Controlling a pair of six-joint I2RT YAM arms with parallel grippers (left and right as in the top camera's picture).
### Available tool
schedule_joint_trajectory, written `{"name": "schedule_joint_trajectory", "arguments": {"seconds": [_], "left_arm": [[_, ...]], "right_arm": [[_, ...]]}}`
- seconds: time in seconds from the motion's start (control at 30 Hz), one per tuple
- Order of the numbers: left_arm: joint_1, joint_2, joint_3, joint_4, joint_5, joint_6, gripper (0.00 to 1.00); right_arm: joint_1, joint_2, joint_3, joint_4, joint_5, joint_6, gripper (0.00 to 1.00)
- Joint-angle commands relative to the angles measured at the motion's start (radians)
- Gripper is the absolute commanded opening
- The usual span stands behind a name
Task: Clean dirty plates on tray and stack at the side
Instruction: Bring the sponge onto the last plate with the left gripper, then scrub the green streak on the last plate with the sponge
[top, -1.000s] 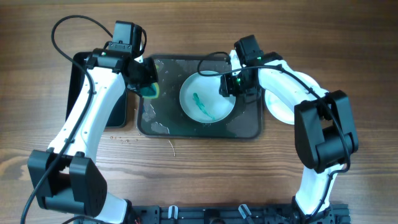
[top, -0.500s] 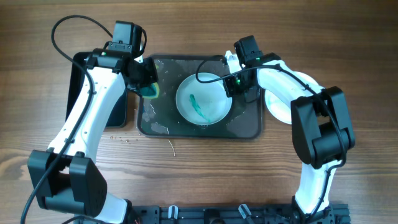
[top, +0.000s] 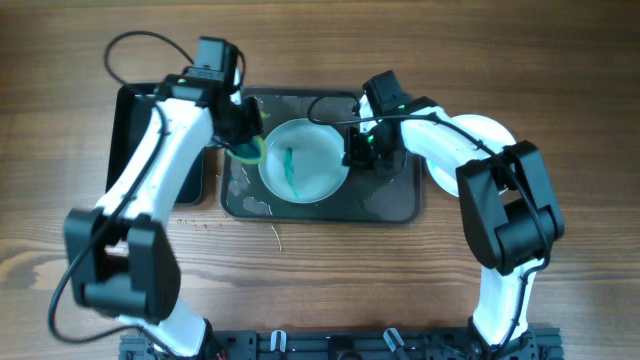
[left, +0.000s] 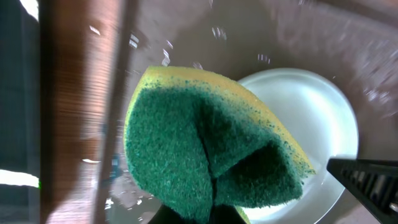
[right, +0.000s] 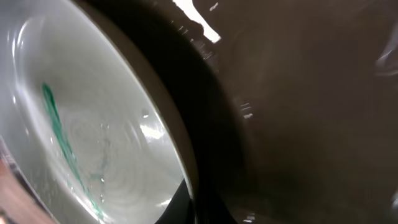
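One dirty plate (top: 310, 165) with a teal streak (top: 291, 168) lies on the wet dark grey tray (top: 392, 197). My right gripper (top: 358, 150) is shut on the plate's right rim; in the right wrist view its dark fingers (right: 194, 208) pinch the edge of the plate (right: 93, 124). My left gripper (top: 243, 140) is shut on a yellow-and-green sponge (top: 246, 151) at the plate's left edge. In the left wrist view the folded sponge (left: 211, 149) fills the middle, with the plate (left: 320, 118) just behind it. The left fingertips (left: 211, 216) are mostly hidden by the sponge.
A white plate (top: 443, 175) rests on the table right of the tray, partly under my right arm. A deeper black tub (top: 130, 130) stands left of the tray, under my left arm. A few small specks (top: 200, 224) lie in front of the tray.
The right gripper has shut on the plate's rim and moved the plate left across the tray. The left arm has brought the sponge right, up to the plate's edge.
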Motion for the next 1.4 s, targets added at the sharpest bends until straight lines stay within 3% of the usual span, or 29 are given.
{"name": "schedule_joint_trajectory", "arguments": {"seconds": [0.0, 0.3, 0.63, 0.7, 0.83, 0.93, 1.07, 1.13, 1.2, 1.27, 1.37], "left_arm": [[-0.064, 0.066, 0.005, 0.025, 0.041, -0.008, 0.04], [-0.102, 0.191, 0.005, 0.082, 0.002, -0.034, 0.04], [-0.135, 0.289, 0.005, 0.026, -0.027, -0.031, 0.04], [-0.148, 0.289, 0.005, 0.014, 0.023, -0.011, 0.04], [-0.174, 0.289, 0.005, 0.014, 0.309, 0.223, 0.04], [-0.179, 0.289, 0.005, 0.033, 0.311, 0.238, 0.04], [-0.173, 0.289, 0.005, 0.066, 0.078, 0.091, 0.04], [-0.173, 0.289, 0.005, 0.058, -0.197, -0.094, 0.04], [-0.174, 0.289, 0.005, 0.040, -0.382, -0.241, 0.04], [-0.174, 0.289, 0.005, 0.025, -0.469, -0.337, 0.04], [-0.174, 0.289, 0.005, 0.011, -0.479, -0.424, 0.04]], "right_arm": [[0.011, 0.023, -0.044, 0.002, -0.026, 0.061, 0.04], [0.013, 0.023, -0.046, 0.006, -0.026, 0.052, 0.04], [0.012, 0.023, -0.046, 0.005, -0.026, 0.052, 0.04], [0.012, 0.023, -0.046, 0.005, -0.026, 0.049, 0.04], [0.012, 0.023, -0.046, 0.005, -0.026, 0.048, 0.04], [0.012, 0.023, -0.046, 0.006, -0.026, 0.045, 0.04], [0.012, 0.023, -0.046, 0.005, -0.027, 0.042, 0.04], [0.012, 0.023, -0.046, 0.005, -0.027, 0.041, 0.04], [0.012, 0.023, -0.046, 0.005, -0.027, 0.041, 0.04], [0.012, 0.023, -0.046, 0.005, -0.027, 0.042, 0.04], [0.012, 0.023, -0.046, 0.005, -0.030, 0.041, 0.04]]}}
